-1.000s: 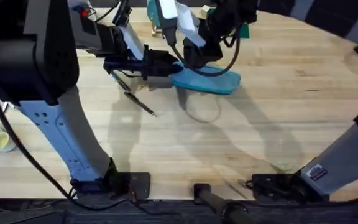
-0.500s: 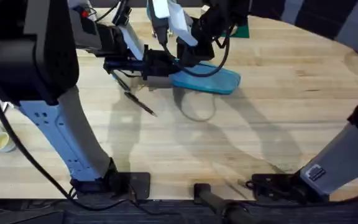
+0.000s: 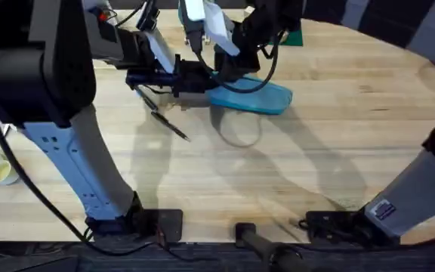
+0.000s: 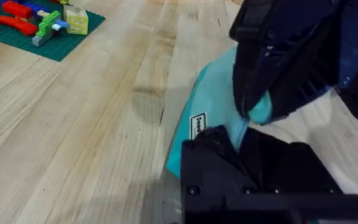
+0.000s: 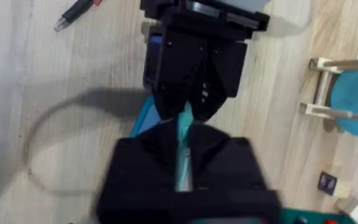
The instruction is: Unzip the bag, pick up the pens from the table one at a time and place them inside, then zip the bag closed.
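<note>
Pens [image 3: 168,125] are seen lying on the worktop [image 3: 316,151] at the left, one dark pen just left of the pouch and partly under the left arm, another nearer the camera, angled. To their right, the left tool [image 3: 195,81] is closed on the left end of the light blue bag [image 3: 259,97], a fold of fabric being pinched between its black fingers [image 4: 213,146] in the left wrist view. Just beside it, the right tool [image 3: 229,72] is starting to open on the bag's top edge, close to the left tool. The bag's gripped end is held up above the worktop. A blue disc on a wooden stand [image 5: 347,93] is visible beyond.
</note>
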Motion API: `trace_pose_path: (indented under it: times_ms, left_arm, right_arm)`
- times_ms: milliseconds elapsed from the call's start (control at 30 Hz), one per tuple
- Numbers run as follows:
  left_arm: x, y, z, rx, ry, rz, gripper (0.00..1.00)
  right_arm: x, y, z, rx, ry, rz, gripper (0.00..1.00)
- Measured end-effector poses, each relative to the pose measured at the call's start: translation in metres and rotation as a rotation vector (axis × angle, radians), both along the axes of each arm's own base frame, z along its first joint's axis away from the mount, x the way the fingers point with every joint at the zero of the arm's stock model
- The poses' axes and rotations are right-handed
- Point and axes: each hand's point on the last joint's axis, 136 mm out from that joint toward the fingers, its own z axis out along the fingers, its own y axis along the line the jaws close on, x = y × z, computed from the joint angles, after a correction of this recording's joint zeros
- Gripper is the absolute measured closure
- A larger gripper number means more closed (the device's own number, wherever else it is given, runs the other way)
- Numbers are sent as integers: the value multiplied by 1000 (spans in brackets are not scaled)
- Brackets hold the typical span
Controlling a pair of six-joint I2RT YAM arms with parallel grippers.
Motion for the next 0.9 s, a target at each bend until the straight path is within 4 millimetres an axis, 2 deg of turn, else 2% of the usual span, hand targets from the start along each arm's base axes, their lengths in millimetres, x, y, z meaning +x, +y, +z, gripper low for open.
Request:
trace_pose_path:
  times_ms: [200, 267, 467, 767, 900]
  left_arm:
    - [0, -1, 0, 0, -1, -3, 959]
    - [0, -1, 0, 0, -1, -3, 959]
    - [0, -1, 0, 0, -1, -3, 959]
    - [0, -1, 0, 0, -1, -3, 959]
    - [0, -1, 0, 0, -1, -3, 959]
  right_arm:
    - [-2, 11, 1, -2, -11, -26, 49]
    - [-2, 10, 0, -18, -8, -55, 9]
    - [3, 3, 2, -37, -15, -108, 6]
    - [-2, -2, 46, 14, -86, -122, 5]
    - [-13, -9, 53, 1, -67, -125, 5]
